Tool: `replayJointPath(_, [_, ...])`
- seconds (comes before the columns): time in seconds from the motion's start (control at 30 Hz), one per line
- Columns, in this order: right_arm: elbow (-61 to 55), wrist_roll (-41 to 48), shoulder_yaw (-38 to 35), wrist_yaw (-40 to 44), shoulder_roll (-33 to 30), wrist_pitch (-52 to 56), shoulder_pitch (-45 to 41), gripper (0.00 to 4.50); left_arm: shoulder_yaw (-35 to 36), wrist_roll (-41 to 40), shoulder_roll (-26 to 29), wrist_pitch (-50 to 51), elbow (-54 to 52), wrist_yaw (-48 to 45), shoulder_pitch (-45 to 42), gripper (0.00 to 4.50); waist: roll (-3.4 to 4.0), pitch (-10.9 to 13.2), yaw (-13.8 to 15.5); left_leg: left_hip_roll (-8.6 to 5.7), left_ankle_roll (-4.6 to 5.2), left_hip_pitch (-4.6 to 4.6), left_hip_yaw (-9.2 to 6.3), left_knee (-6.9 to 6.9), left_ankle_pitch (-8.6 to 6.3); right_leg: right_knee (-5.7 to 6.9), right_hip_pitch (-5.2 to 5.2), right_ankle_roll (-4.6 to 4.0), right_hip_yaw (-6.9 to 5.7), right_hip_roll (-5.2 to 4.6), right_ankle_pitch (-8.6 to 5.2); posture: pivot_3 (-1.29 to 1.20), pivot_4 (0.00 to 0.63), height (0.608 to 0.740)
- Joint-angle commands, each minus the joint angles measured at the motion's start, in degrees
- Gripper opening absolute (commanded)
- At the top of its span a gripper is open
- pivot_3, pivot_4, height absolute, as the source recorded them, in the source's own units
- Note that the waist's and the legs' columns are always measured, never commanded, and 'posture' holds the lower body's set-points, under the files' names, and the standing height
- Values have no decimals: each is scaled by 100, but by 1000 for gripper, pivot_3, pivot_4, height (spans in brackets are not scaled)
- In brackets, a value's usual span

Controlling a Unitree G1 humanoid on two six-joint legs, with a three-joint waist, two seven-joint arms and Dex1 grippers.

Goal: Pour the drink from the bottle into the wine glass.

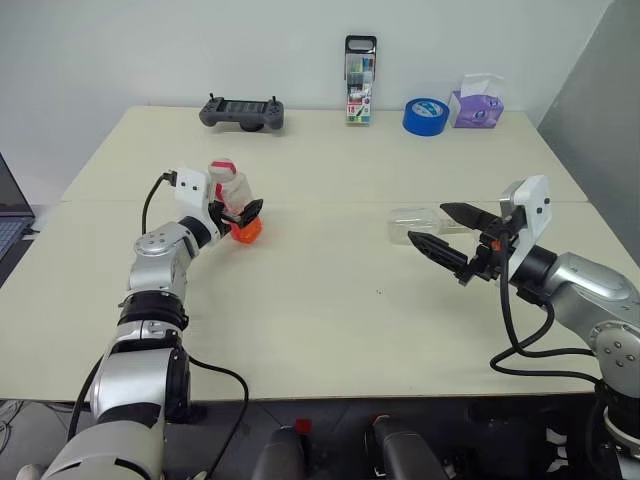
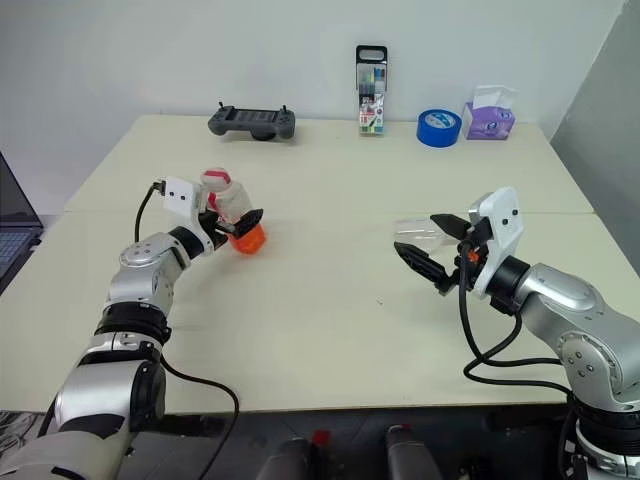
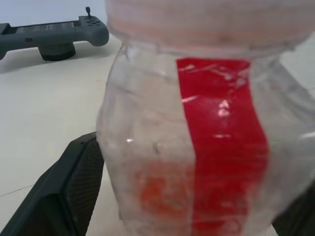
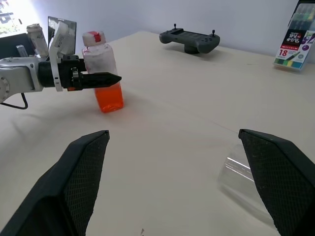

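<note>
While the bottle (image 1: 233,203) stands upright, a controller (image 1: 242,112) lies behind

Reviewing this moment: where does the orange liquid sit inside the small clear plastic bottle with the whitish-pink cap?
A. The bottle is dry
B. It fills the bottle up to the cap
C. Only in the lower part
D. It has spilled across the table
C: the orange liquid fills only the lower part of the small clear plastic bottle, which stands upright on the table between the left gripper's fingers; the upper part is clear.
</note>
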Motion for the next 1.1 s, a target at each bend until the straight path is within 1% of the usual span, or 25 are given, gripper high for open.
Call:
replayJointPath(0.03, [-141,1,-127,-14,27,-121,-30,4500,132,-129,42,46,-637,64,71,4445,0,0,1,0,0,0,0,0,0,0,0,0,1,0,0,0,150,740])
replayJointPath(0.23, [-143,-19,-111,-35,44,-129,-28,4500,139,-164,43,177,-978,200,116,4445,0,0,0,0,0,1,0,0,0,1,0,0,1,0,0,0,150,740])
replayJointPath(0.43, [-167,-25,-145,-71,48,-123,12,4500,223,-280,134,479,-1518,284,370,4445,0,0,0,1,0,1,-1,0,0,0,0,0,2,0,0,0,150,740])
replayJointPath(0.6, [-165,-29,-135,-83,66,-127,14,4500,268,-282,99,543,-1532,339,452,4445,0,0,0,1,0,2,-1,0,0,0,0,0,2,0,0,0,150,740])
replayJointPath(1.0, [-128,-45,-161,-50,35,-123,-10,4500,262,-276,32,439,-1312,278,314,4445,0,0,0,0,0,2,-1,0,0,0,1,0,1,0,0,0,150,740])
replayJointPath(1.1, [-134,-45,-168,-58,34,-120,-6,4500,280,-297,12,443,-1244,245,275,3820,0,0,0,0,0,2,-1,0,0,0,1,0,1,0,0,0,150,740])
